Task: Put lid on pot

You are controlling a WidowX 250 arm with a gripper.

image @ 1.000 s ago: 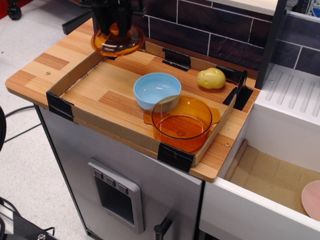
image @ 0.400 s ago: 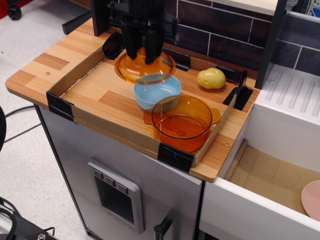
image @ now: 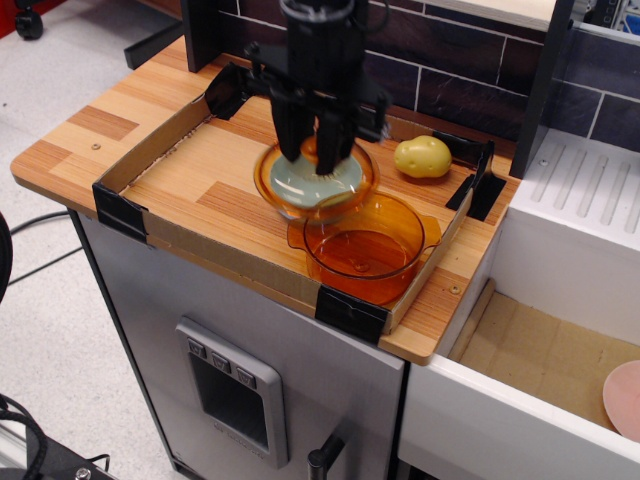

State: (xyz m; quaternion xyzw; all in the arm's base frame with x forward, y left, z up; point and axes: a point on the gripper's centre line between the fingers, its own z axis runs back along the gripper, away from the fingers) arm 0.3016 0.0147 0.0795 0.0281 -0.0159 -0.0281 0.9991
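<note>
Gripper (image: 318, 152): closed on knob of lid (image: 316, 181), which is held aloft directly beneath it, over blue bowl (image: 290, 207). Pot (image: 365, 247): open, below and right-forward of gripper. Step judged: carrying. Next required: further shift over pot, then lowering.

1 lid (image: 300, 185), 1 pot (image: 366, 247), 1 bowl (image: 312, 205), 1 potato (image: 422, 157)

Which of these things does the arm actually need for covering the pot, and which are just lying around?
Needed: gripper, holding the amber lid by its knob; open amber pot.

Lying about: light blue bowl under the lid; yellow potato; pink plate.
</note>
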